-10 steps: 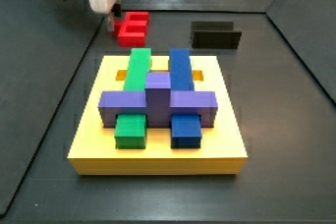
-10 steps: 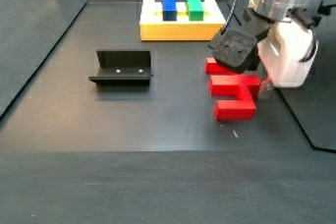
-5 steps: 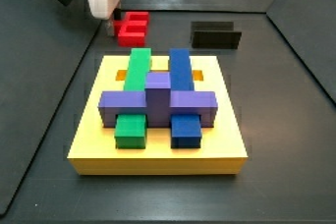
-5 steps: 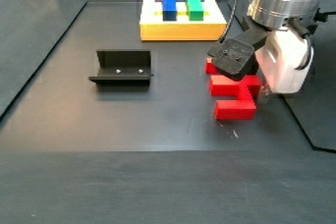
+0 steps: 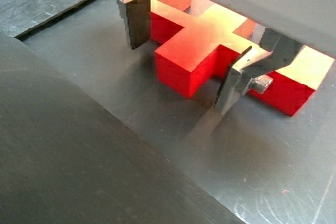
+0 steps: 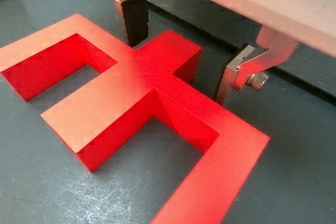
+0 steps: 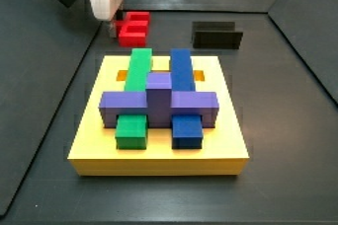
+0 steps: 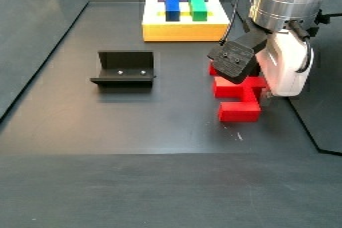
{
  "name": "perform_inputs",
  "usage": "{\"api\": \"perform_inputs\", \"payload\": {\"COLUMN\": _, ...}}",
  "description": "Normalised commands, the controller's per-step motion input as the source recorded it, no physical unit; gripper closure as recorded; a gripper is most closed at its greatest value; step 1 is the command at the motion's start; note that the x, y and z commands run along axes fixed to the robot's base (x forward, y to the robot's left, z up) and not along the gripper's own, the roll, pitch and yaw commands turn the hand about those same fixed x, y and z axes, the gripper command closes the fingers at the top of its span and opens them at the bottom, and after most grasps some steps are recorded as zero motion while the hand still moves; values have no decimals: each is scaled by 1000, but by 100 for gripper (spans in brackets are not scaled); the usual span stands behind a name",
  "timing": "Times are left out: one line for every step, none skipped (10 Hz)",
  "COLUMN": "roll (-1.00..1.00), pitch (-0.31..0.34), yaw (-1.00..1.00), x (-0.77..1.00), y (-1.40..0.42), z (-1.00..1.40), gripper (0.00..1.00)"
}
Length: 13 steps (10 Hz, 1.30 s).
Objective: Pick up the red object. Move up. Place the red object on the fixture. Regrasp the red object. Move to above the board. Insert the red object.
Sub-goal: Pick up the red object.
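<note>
The red object (image 5: pixel 197 51) is a chunky block with several arms, lying flat on the dark floor; it also shows in a wrist view (image 6: pixel 125 100) and in both side views (image 7: pixel 132 28) (image 8: pixel 241 97). My gripper (image 5: pixel 191 51) is open and low over it. Its silver fingers (image 5: pixel 136 20) stand on either side of one projecting arm of the block, with small gaps visible in a wrist view (image 6: pixel 187 49). In the side views the gripper (image 7: pixel 102 4) (image 8: pixel 238 62) partly hides the block. The fixture (image 8: pixel 124 69) (image 7: pixel 218 37) stands apart, nothing on it.
The yellow board (image 7: pixel 93 135) carries green, blue and purple pieces fitted together; it also shows at the back in a side view (image 8: pixel 158 30). Dark walls enclose the floor. A floor seam (image 5: pixel 59 22) runs close to the block.
The gripper has come down a little over the red object in the first half second, then stayed nearly still. The red object has not moved.
</note>
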Motion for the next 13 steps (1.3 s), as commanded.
{"api": "perform_inputs", "payload": {"roll": -27, "pitch": 0, "yaw": 0, "x": 37, "y": -9, "z": 0, "gripper": 0}}
{"api": "perform_inputs", "payload": {"roll": -26, "pitch": 0, "yaw": 0, "x": 23, "y": -11, "z": 0, "gripper": 0}}
{"api": "perform_inputs", "payload": {"roll": -29, "pitch": 0, "yaw": 0, "x": 0, "y": 0, "z": 0, "gripper": 0}}
{"api": "perform_inputs", "payload": {"roll": 0, "pitch": 0, "yaw": 0, "x": 0, "y": 0, "z": 0, "gripper": 0}}
{"api": "perform_inputs", "payload": {"roll": 0, "pitch": 0, "yaw": 0, "x": 0, "y": 0, "z": 0, "gripper": 100}}
{"api": "perform_inputs", "payload": {"roll": 0, "pitch": 0, "yaw": 0, "x": 0, "y": 0, "z": 0, "gripper": 100}}
{"api": "perform_inputs", "payload": {"roll": 0, "pitch": 0, "yaw": 0, "x": 0, "y": 0, "z": 0, "gripper": 100}}
{"api": "perform_inputs", "payload": {"roll": 0, "pitch": 0, "yaw": 0, "x": 0, "y": 0, "z": 0, "gripper": 100}}
{"api": "perform_inputs", "payload": {"roll": 0, "pitch": 0, "yaw": 0, "x": 0, "y": 0, "z": 0, "gripper": 100}}
{"api": "perform_inputs", "payload": {"roll": 0, "pitch": 0, "yaw": 0, "x": 0, "y": 0, "z": 0, "gripper": 100}}
{"api": "perform_inputs", "payload": {"roll": 0, "pitch": 0, "yaw": 0, "x": 0, "y": 0, "z": 0, "gripper": 100}}
{"api": "perform_inputs", "payload": {"roll": 0, "pitch": 0, "yaw": 0, "x": 0, "y": 0, "z": 0, "gripper": 100}}
{"api": "perform_inputs", "payload": {"roll": 0, "pitch": 0, "yaw": 0, "x": 0, "y": 0, "z": 0, "gripper": 100}}
